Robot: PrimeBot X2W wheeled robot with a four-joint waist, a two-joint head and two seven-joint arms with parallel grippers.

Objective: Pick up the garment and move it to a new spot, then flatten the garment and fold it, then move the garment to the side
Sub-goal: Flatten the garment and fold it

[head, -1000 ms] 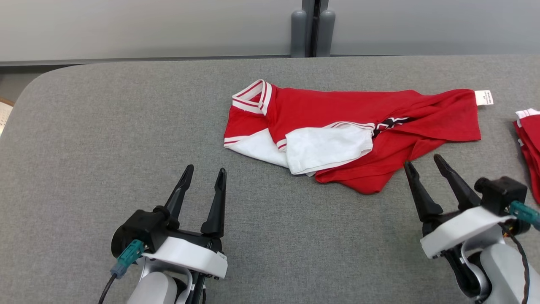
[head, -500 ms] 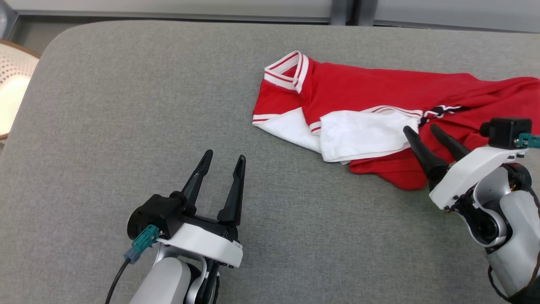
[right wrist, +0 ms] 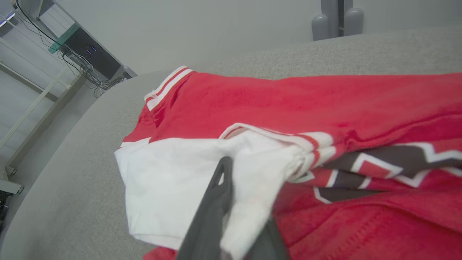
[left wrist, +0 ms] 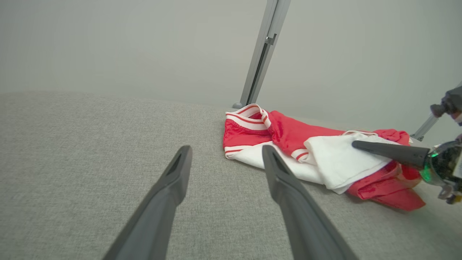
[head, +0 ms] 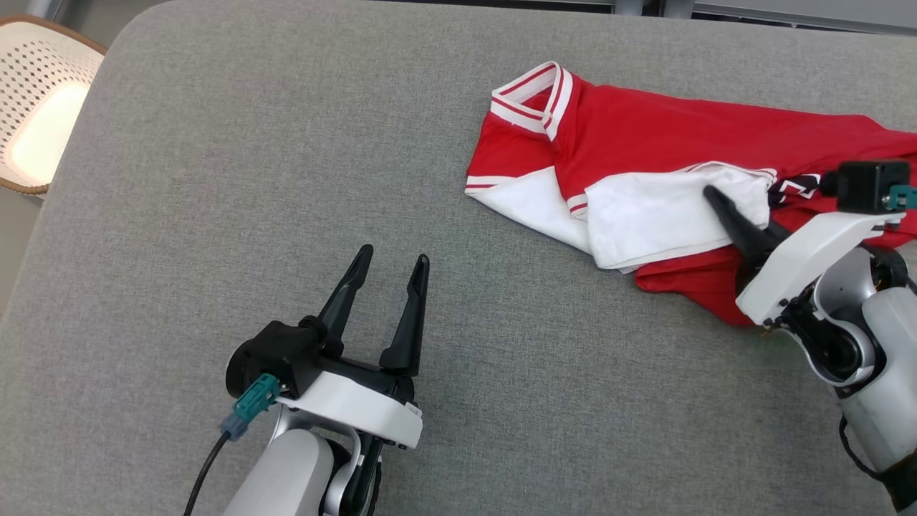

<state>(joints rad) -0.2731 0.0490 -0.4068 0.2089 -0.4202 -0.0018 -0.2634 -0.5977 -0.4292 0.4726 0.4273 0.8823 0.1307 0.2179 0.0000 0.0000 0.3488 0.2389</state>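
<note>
A red garment [head: 645,136] with white sleeves and a striped collar lies crumpled on the grey table [head: 215,179], at the right. My right gripper [head: 716,197] reaches onto its white sleeve and is shut on a bunched fold of it. One finger lies on top and the other is under the cloth. In the right wrist view the white cloth [right wrist: 169,187] is pinched between my right gripper's [right wrist: 238,173] fingers. My left gripper [head: 395,254] stands open over bare table, well to the left of the garment [left wrist: 288,126], holding nothing.
A pale perforated basket [head: 36,107] stands off the table's far left corner. A grey post [left wrist: 263,54] rises behind the table. Bare grey table stretches left of and in front of the garment.
The head camera has tilted down and turned. My right gripper has moved forward onto the garment and closed on its white sleeve. The left gripper has stayed open in place.
</note>
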